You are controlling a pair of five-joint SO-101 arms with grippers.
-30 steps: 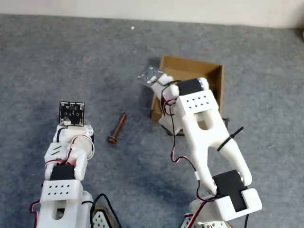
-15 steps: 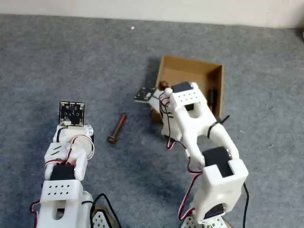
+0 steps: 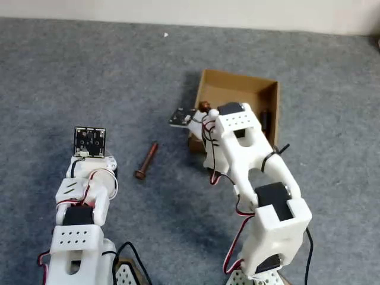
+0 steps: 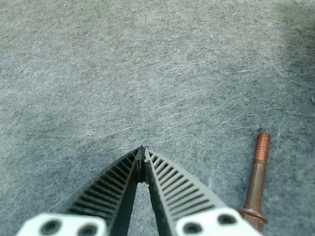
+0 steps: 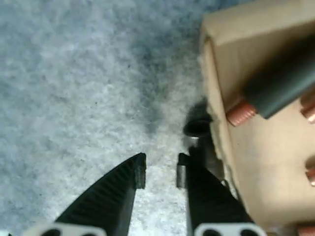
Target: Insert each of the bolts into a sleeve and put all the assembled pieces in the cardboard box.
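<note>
Grey carpet (image 3: 89,71); one loose bolt (image 3: 146,160) lies apart from the box (image 3: 237,80).
Right claw (image 5: 161,172) slightly parted, empty, just beside a black sleeve (image 5: 197,128) at the box wall. Left claw (image 4: 143,156) closed, empty, near the bolt.

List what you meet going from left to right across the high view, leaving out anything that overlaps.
left arm → bolt → cardboard box

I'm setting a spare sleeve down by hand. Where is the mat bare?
Bare: the mat beyond the left gripper and bolt, left of the cardboard box; also right of the box. Crowded: along the box's left wall, where the right gripper and a sleeve sit.
</note>
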